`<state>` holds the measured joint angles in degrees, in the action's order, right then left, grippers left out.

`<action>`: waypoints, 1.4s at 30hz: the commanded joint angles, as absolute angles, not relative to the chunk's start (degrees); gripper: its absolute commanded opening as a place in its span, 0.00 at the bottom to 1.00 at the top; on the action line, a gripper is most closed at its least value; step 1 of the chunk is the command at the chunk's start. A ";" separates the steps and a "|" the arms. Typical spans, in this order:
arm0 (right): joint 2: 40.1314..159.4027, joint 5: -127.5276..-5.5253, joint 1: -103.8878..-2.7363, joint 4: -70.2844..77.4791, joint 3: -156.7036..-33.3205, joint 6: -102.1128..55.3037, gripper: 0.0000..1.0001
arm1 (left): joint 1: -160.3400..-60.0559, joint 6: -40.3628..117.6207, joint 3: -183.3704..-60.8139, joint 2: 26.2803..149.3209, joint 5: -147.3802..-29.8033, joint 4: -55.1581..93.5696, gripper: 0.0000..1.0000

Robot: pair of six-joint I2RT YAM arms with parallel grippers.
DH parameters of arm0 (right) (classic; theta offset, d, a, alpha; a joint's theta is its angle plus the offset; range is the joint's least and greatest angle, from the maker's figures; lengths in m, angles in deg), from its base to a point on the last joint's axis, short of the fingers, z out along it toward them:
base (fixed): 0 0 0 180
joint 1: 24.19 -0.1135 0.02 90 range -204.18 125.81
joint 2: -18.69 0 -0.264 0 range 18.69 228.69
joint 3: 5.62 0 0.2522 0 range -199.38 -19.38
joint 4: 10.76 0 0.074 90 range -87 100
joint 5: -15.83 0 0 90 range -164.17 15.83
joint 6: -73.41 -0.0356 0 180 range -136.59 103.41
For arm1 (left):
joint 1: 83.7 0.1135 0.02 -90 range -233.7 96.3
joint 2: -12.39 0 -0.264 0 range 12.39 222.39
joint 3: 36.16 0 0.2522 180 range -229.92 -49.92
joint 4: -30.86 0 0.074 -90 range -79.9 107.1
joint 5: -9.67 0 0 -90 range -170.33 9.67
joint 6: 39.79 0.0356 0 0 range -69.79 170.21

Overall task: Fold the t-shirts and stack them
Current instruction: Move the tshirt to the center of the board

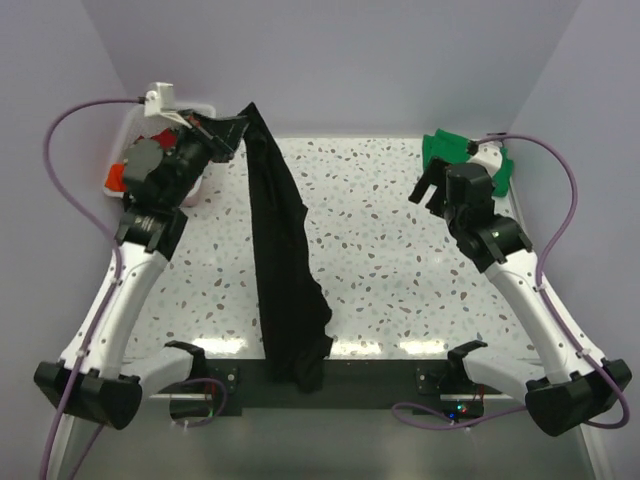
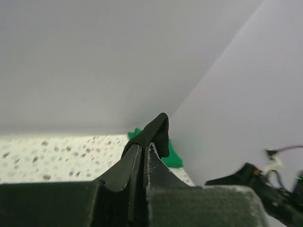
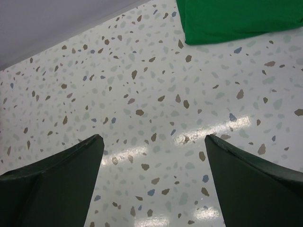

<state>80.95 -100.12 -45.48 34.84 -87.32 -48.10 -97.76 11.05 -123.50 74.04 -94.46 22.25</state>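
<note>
Lavender walls (image 1: 330, 60), speckled terrazzo table (image 1: 390, 260)

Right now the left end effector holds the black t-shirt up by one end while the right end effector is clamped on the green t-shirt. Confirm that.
Not quite. The left end effector does hold the black t-shirt up by one end, but the right end effector is open and empty. The right wrist view shows it above bare table, with the green t-shirt lying apart from it.

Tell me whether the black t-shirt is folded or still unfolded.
Unfolded: the black t-shirt hangs from the shut left gripper as one long bunched strip, trailing over the table's near edge.
</note>
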 commanded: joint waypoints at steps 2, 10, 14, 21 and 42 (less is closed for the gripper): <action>80.38 -99.04 -45.45 31.66 -85.56 -48.05 0.92 | -98.11 10.75 -115.51 83.91 -82.61 21.57 0.00; 83.20 -98.07 -45.37 30.52 -84.86 -47.97 0.92 | -104.78 13.37 -119.96 98.08 -85.78 29.76 0.00; 84.42 -96.59 -45.37 29.37 -84.77 -47.09 0.92 | -107.60 14.61 -125.06 102.82 -75.30 21.01 0.00; 84.60 -90.89 -45.45 26.91 -81.70 -44.81 0.93 | -107.87 1.88 -120.42 98.71 -45.28 4.36 0.00; 102.43 -76.97 -53.88 23.39 -80.71 -40.50 0.83 | -107.78 -18.51 -106.88 82.62 -29.88 -19.10 0.00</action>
<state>97.51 -78.46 -49.07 23.36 -77.07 -43.53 -107.95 -13.73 -107.35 82.35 -33.13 -14.45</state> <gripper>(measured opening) 0.869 0.039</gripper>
